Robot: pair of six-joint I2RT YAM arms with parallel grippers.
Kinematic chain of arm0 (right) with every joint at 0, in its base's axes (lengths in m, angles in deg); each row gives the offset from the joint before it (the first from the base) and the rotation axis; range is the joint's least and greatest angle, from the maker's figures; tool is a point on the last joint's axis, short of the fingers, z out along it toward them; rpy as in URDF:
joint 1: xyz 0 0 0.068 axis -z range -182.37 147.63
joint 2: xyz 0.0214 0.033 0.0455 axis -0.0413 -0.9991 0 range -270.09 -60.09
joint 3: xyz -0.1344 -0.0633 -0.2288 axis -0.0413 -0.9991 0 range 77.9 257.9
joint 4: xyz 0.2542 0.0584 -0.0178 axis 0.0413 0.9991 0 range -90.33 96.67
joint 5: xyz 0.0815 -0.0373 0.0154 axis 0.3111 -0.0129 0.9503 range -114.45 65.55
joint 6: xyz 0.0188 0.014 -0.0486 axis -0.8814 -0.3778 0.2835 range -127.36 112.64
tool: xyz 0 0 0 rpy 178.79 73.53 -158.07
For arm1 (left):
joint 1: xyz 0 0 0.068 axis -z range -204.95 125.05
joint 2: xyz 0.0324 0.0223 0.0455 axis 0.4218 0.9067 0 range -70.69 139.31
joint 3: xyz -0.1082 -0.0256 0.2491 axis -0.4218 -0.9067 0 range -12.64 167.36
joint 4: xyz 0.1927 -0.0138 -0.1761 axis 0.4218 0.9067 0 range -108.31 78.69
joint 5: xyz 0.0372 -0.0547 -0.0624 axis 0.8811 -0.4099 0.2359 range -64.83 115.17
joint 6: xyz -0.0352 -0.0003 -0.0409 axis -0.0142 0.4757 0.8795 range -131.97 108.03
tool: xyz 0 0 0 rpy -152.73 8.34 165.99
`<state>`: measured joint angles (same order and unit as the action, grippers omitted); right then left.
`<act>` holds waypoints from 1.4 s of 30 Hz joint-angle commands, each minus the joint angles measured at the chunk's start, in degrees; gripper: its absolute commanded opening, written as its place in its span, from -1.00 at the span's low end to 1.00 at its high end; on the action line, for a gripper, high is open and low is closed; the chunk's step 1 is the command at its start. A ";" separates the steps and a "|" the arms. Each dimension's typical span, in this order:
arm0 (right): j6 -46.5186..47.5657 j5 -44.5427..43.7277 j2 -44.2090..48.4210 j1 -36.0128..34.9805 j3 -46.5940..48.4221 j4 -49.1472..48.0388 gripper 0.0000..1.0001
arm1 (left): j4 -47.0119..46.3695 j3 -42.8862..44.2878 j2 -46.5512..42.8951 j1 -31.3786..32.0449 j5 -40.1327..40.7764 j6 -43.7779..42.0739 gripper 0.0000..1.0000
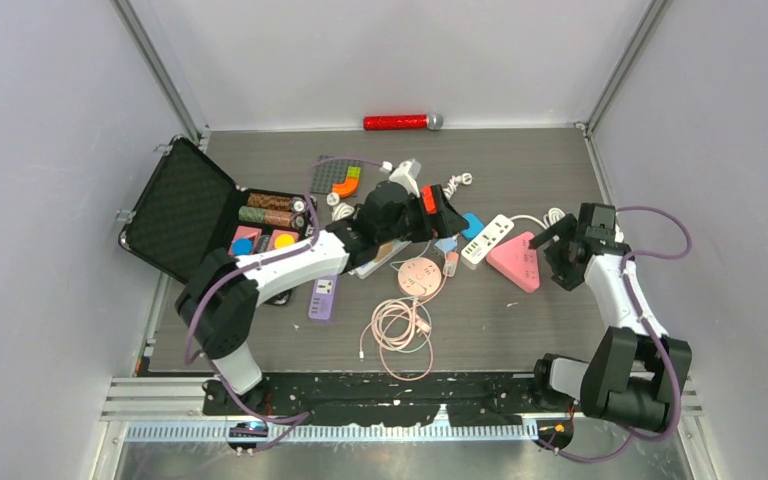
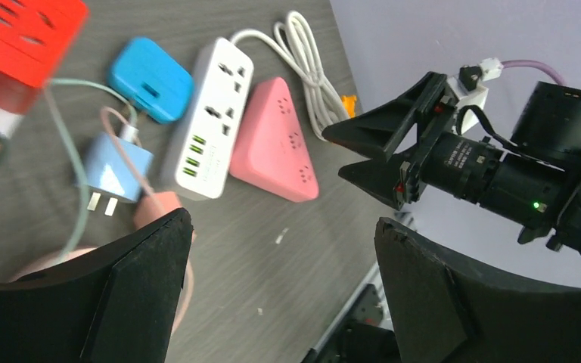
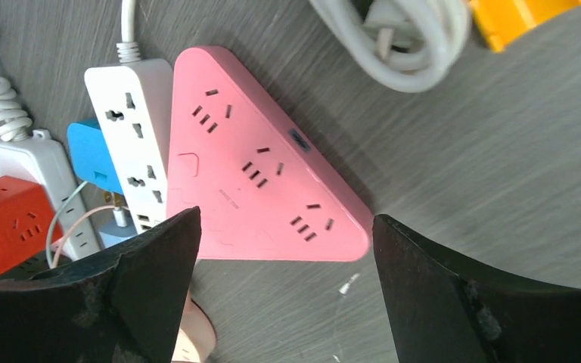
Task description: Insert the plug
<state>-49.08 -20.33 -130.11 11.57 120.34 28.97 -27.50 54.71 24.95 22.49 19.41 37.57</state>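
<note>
The left claw (image 2: 281,227) is wide open and empty. The blue plug (image 2: 117,168) lies on the table just past one fingertip, beside the white power strip (image 2: 210,121). The right claw (image 3: 287,223) hangs open and empty over the pink power strip (image 3: 257,174).

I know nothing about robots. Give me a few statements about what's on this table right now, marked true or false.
1. The pink triangular power strip lies right beside the white power strip. True.
2. The right gripper is holding a plug. False: its jaws stand open with nothing between them.
3. A red microphone lies at the far edge of the table. True.
4. The light-blue plug is already pushed into a socket. False: it lies loose on the table, prongs bare.
5. The black case on the left is shut. False: its lid is swung open.
</note>
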 commanded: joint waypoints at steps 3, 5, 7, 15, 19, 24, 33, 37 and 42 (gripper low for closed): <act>4.19 -12.86 12.00 -0.22 5.42 8.12 0.74 | -4.12 5.90 7.69 3.96 -0.38 11.34 0.77; 4.35 -14.50 15.70 -0.22 6.48 9.35 0.73 | -3.77 8.16 10.54 5.14 -0.48 12.80 0.77; 4.53 -15.33 18.67 -0.16 7.73 10.41 0.71 | -3.10 10.38 13.25 6.21 0.45 14.29 0.78; 5.36 -15.35 24.67 -0.18 10.65 14.53 0.66 | -2.08 16.45 23.83 8.31 -0.48 22.80 0.73; 5.77 -14.32 26.49 -0.20 10.11 15.12 0.65 | -5.00 17.55 28.58 10.21 0.81 26.94 0.73; 5.21 -10.04 25.74 -0.22 6.46 13.29 0.64 | -5.96 21.49 33.60 11.07 2.42 27.88 0.70; 1.15 -1.93 18.16 -0.15 -0.45 6.19 0.77 | -4.75 24.52 36.20 11.03 4.93 24.89 0.69; -1.17 1.00 11.93 -0.12 -0.95 3.17 0.78 | -4.85 24.02 36.17 10.74 7.21 22.20 0.67; -6.68 3.35 4.78 -0.04 -2.49 -4.11 0.78 | -7.00 24.50 37.32 10.68 8.16 20.97 0.65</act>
<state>-50.08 -20.41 -122.06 11.57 118.91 33.47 -32.00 78.43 61.08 33.66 24.51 61.05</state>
